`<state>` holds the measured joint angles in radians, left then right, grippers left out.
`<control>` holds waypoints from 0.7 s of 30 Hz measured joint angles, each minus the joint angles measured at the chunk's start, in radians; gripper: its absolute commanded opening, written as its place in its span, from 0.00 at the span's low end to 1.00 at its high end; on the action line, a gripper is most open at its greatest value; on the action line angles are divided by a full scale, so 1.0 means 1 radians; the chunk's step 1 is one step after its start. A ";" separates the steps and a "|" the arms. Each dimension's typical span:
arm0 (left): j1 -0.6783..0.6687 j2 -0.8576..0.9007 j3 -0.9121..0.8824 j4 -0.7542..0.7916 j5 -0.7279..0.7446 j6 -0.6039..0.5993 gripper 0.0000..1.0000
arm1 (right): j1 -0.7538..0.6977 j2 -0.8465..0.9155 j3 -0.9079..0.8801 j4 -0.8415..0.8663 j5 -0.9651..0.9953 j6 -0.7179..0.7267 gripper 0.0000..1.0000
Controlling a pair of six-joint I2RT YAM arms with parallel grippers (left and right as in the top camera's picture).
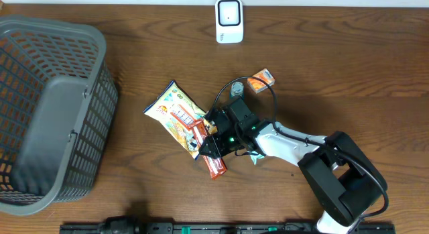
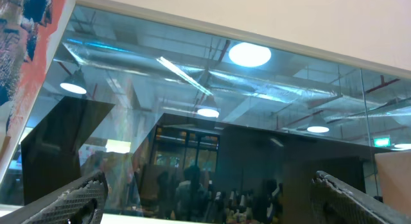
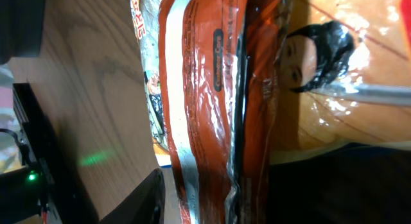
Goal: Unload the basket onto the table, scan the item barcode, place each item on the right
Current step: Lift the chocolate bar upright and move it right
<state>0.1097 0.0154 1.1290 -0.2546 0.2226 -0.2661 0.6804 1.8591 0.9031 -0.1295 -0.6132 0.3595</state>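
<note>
- Wooden table, brown and grained, carries all items; a grey basket stands at its left end.
- Task item: the red packet, a long, narrow foil wrapper, lies near the table centre with one end overlapping the lower corner of a snack bag.
- Long axis of the red packet: diagonal, running from the snack bag toward the near edge of the table.
- A white scanner stands upright at the far edge, well apart from the red packet. An orange box lies between the two, off to one side.
- The right gripper sits directly over the upper half of the red packet. In the right wrist view the wrapper fills the space between the fingers, and one dark finger shows just beside its edge.
- Right fingers: partly parted, one on each side of the wrapper. Whether they press on it cannot be told.
- The left gripper points up at glazing and ceiling lamps, fingers spread wide, holding nothing; it does not appear over the table.
- Judgement: the right arm is nearer. The lift depends on the fingers spanning the wrapper's short width; carry then runs toward the far edge.
</note>
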 measured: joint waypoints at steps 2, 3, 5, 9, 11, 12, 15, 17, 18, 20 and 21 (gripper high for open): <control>0.000 0.000 0.000 0.000 0.000 0.000 1.00 | 0.000 0.003 -0.001 0.018 0.003 0.000 0.37; 0.000 0.000 0.000 0.000 0.000 0.000 1.00 | 0.000 0.007 -0.001 0.031 0.002 0.000 0.34; 0.000 0.000 0.000 0.000 0.000 0.000 1.00 | 0.000 0.011 -0.001 0.044 0.002 0.004 0.29; 0.000 0.000 0.000 0.000 0.000 0.000 1.00 | 0.000 0.013 -0.001 0.071 -0.003 0.009 0.07; 0.000 0.000 0.000 0.000 0.000 0.000 1.00 | 0.000 0.014 -0.001 0.087 -0.014 0.011 0.01; 0.000 0.000 0.000 0.000 0.000 0.000 1.00 | 0.000 0.014 -0.001 0.095 -0.022 0.012 0.01; 0.000 0.000 0.000 0.000 0.000 0.000 1.00 | -0.003 0.015 -0.001 0.119 -0.057 0.012 0.01; 0.000 0.000 0.000 0.000 0.000 0.000 1.00 | -0.005 0.016 -0.001 0.132 -0.084 0.011 0.01; 0.000 0.000 0.000 0.000 0.000 0.000 1.00 | -0.008 0.016 -0.001 0.135 -0.100 0.011 0.01; 0.000 0.000 0.000 0.000 0.000 0.000 1.00 | -0.011 0.016 -0.001 0.146 -0.129 0.011 0.01; 0.000 0.000 0.000 0.000 0.000 0.000 1.00 | -0.016 0.016 -0.001 0.154 -0.153 0.013 0.01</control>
<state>0.1097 0.0154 1.1290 -0.2546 0.2226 -0.2661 0.6647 1.8748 0.9020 0.0246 -0.7658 0.3721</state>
